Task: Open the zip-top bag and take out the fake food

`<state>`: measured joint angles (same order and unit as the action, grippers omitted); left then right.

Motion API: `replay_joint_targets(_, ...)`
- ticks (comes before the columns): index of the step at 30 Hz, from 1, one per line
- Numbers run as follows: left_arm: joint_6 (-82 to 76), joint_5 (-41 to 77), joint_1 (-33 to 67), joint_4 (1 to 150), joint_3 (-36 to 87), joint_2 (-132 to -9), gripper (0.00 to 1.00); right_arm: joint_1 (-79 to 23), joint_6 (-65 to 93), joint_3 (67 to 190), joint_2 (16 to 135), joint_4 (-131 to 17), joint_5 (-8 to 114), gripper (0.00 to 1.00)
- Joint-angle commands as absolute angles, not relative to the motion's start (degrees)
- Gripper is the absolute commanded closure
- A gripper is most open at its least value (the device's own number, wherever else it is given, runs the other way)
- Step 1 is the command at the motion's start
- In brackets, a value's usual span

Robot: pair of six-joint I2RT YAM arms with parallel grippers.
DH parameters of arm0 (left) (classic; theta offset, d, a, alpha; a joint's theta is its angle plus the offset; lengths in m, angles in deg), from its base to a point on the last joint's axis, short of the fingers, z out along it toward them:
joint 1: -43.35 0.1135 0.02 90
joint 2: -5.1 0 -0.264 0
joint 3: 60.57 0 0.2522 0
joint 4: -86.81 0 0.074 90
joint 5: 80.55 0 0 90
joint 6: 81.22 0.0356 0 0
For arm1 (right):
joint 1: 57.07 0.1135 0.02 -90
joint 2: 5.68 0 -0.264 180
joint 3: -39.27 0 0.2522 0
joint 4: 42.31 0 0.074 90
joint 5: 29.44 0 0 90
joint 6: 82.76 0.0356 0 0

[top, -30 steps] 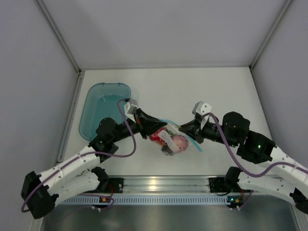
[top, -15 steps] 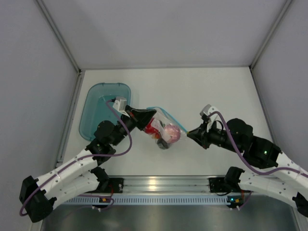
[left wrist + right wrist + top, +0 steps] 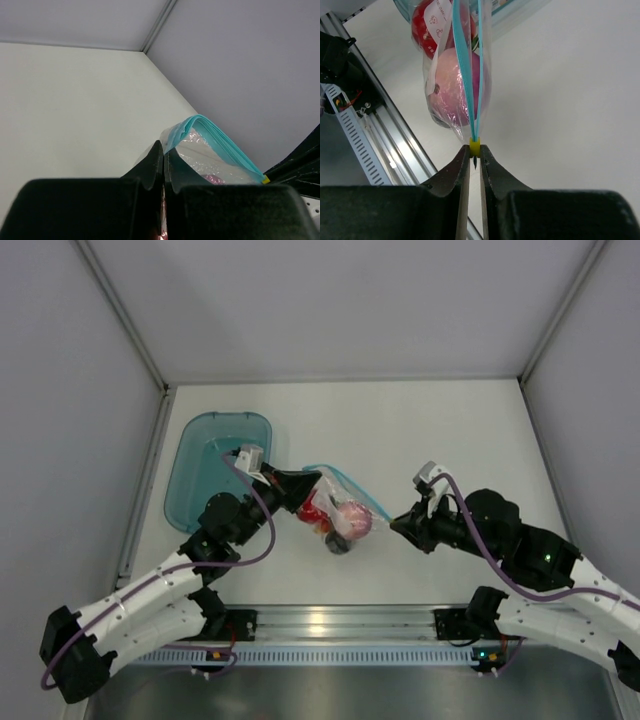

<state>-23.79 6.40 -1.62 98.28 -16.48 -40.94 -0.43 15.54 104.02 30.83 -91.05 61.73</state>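
The zip-top bag (image 3: pixel 337 502) hangs above the table, stretched between both grippers. My left gripper (image 3: pixel 314 487) is shut on the bag's left corner, and the left wrist view shows the light blue zip strip (image 3: pixel 222 144) running into its jaws. My right gripper (image 3: pixel 396 522) is shut on the small yellow slider (image 3: pixel 475 146) at the strip's right end. The fake food sags inside the bag: a red piece (image 3: pixel 436 24), a pink one (image 3: pixel 451 85) and a dark one (image 3: pixel 339 544).
A translucent teal tub (image 3: pixel 205 462) sits at the back left, just behind the left arm. The aluminium rail (image 3: pixel 330 621) with both arm bases runs along the near edge. Grey walls enclose the white table.
The right gripper has slid right along the zip strip to its end, and the left gripper has drawn the bag's other end left. Little has moved in the last half second.
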Motion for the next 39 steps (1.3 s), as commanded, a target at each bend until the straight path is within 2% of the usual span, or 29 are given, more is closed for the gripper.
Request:
replay_joint_targets(1, -21.02, 9.18, -0.68, 101.70, -13.59, -42.71, 1.00, 0.41, 15.86, 105.76, 30.97, -91.84, 61.87, 0.87)
replay_joint_targets(6, -19.70, 17.09, -0.68, 101.70, -12.62, -44.03, 1.00, 0.41, 14.37, 109.19, 33.77, -92.72, 66.00, 0.82)
replay_joint_targets(9, -18.29, 20.77, -0.68, 101.70, -12.44, -44.65, 1.00, 0.41, 13.40, 111.73, 35.36, -92.63, 67.14, 0.74)
replay_joint_targets(10, -17.77, 21.31, -0.68, 101.70, -12.53, -44.82, 1.00, 0.41, 13.22, 112.36, 35.71, -92.80, 67.59, 0.65)
replay_joint_targets(18, -16.00, 30.45, -0.68, 104.34, -12.71, -47.37, 1.00, -0.21, 11.12, 117.45, 40.10, -91.40, 70.41, 0.64)
replay_joint_targets(24, -17.32, 29.93, -0.59, 104.34, -11.83, -48.60, 1.00, -0.30, 9.09, 117.02, 42.22, -91.05, 63.47, 0.51)
replay_joint_targets(28, -17.85, 31.68, -0.68, 104.34, -11.56, -48.60, 1.00, -0.30, 8.65, 115.00, 41.78, -90.87, 62.40, 0.50)
replay_joint_targets(39, -18.02, 33.71, -0.59, 104.34, -11.21, -49.30, 1.00, -0.30, 8.04, 112.89, 43.71, -90.52, 70.31, 0.52)
